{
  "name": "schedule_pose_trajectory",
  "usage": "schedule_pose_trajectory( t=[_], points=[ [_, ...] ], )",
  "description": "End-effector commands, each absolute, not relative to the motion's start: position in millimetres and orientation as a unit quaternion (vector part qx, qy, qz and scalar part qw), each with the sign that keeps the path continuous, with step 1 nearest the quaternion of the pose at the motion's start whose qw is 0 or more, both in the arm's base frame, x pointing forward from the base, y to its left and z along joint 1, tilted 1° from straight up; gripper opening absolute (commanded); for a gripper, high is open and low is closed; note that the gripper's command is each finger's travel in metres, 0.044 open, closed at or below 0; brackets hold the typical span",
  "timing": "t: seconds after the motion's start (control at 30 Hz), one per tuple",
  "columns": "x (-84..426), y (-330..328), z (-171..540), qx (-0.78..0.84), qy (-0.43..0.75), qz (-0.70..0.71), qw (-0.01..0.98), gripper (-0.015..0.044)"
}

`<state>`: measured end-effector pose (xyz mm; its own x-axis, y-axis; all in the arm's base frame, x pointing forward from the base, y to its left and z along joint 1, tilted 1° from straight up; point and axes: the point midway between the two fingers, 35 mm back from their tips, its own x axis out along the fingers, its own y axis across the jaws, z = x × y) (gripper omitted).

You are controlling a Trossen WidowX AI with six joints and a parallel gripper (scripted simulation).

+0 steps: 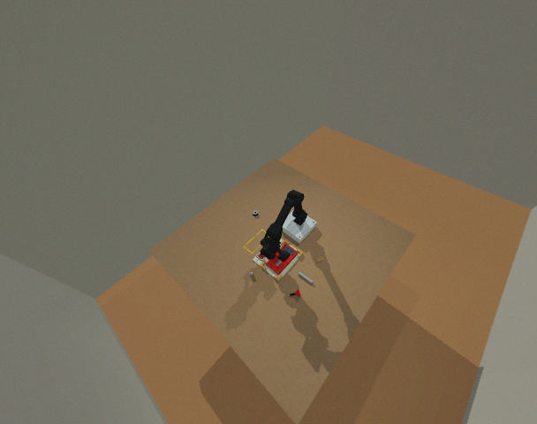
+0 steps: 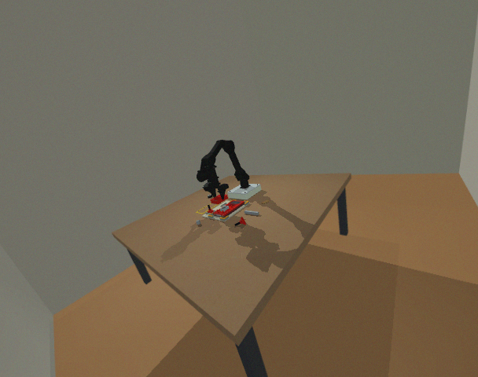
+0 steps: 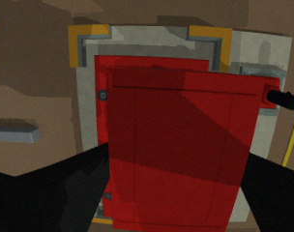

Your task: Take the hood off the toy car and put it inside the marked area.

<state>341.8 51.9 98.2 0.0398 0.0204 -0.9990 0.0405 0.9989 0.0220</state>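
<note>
The red hood [image 2: 218,199] [image 3: 181,193] is a flat panel, held raised above the toy car's level and shifted partly off it. My gripper [image 2: 216,197] [image 3: 175,154] is shut on the hood, one black finger at each side edge. The red toy car [image 1: 288,261] [image 2: 234,207] [image 3: 101,126] sits in its pale holder below; in the wrist view the hood hides most of it. The marked area, a yellow outline [image 1: 253,238] [image 2: 197,212] [image 3: 292,137], lies beside the holder. The arm hides part of the outline in the top view.
A black lever [image 2: 209,207] [image 3: 282,99] on a red base stands on the holder near the outline. A grey bar [image 1: 305,277] [image 2: 251,213] [image 3: 14,134] and a red-and-black piece [image 1: 298,292] [image 2: 242,221] lie on the opposite side. The white arm base [image 1: 306,229] [image 2: 247,192] is behind.
</note>
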Motion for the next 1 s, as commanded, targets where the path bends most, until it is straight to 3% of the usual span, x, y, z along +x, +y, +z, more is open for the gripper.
schedule_pose_trajectory(
  t=[0.0,0.97],
  points=[
    [342,37,98,0.021,0.693,-0.006,0.72,0.0],
    [331,-65,101,0.017,0.692,-0.006,0.722,0.0]
  ],
)
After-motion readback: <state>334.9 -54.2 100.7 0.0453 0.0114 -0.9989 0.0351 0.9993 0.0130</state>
